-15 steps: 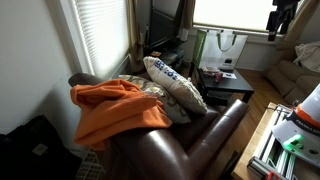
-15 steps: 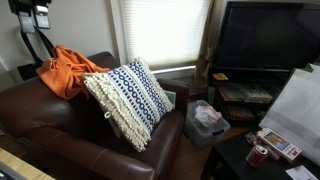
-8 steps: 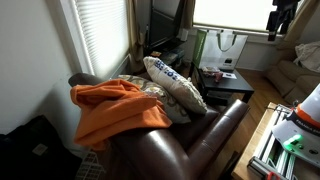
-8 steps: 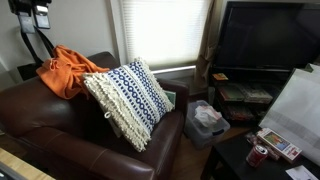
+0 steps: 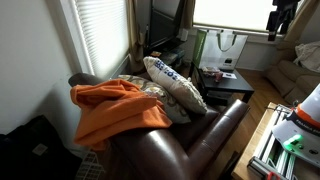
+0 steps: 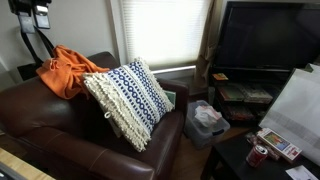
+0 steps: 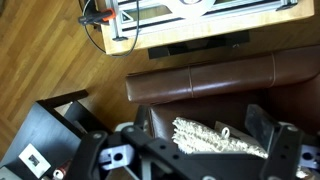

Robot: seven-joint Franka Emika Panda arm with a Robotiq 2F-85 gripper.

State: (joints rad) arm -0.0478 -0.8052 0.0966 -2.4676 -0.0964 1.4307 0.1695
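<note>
- Gripper (image 7: 186, 148): seen in the wrist view, entering from the lower edge of the frame; its two fingers (image 7: 284, 148) stand wide apart and hold nothing
- Patterned pillow (image 7: 215, 140): the thing nearest the gripper, a cream cushion with a dark blue pattern; in the wrist view it lies at lower centre, in the gap between the fingers, and whether they touch it cannot be told
- The pillow in both exterior views (image 5: 175, 83) (image 6: 128, 100): it stands tilted on the seat of the brown leather sofa (image 6: 50, 125), leaning against the backrest
- Sofa in the wrist view: one padded arm (image 7: 200, 75) runs as a horizontal band across the middle of the frame, just above the pillow
- Orange blanket (image 5: 115, 108): draped over the top of the sofa back, left of centre in an exterior view; at upper left, behind the pillow, in an exterior view (image 6: 68, 70)
- Black low table (image 7: 40, 130): at the lower left of the wrist view, on the wooden floor (image 7: 50, 60), apart from the sofa
- Television (image 6: 265, 35): dark screen at the upper right in an exterior view, well apart from the pillow
- Red can (image 6: 258, 154): at the lower right, on a dark surface beside the sofa
</note>
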